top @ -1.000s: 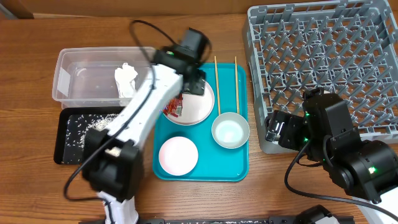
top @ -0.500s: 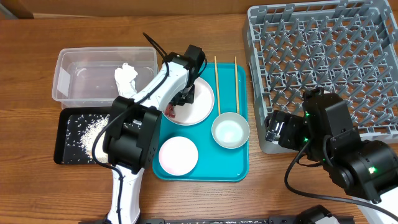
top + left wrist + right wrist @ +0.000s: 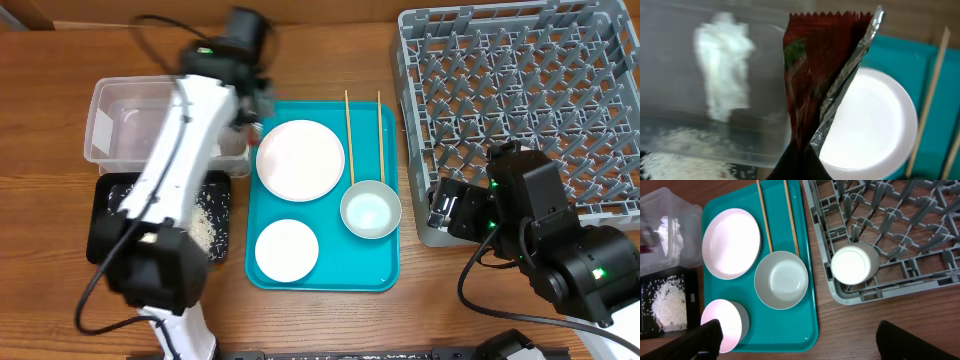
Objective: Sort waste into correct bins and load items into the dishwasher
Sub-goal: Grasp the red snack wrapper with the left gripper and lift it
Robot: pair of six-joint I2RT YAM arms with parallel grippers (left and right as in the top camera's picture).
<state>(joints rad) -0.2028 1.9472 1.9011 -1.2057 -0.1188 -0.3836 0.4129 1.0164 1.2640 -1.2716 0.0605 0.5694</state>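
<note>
We hold the red foil wrapper (image 3: 810,75) clamped in our left tool (image 3: 799,162) at the clear tub's (image 3: 700,125) rim, our right tool (image 3: 802,337) spread apart.

You have bright, even light in all three views, and the shadows are soft. Overhead: the left arm (image 3: 185,130) is smeared by motion blur. Left wrist: tissue (image 3: 722,70) and clear tub (image 3: 670,60) are out of focus, the large plate (image 3: 875,125) glares white, and the wrapper (image 3: 810,75) glints along its foil edge. Right wrist: sharp, though its own fingers (image 3: 695,340) sit dark and soft at the bottom corners.
</note>
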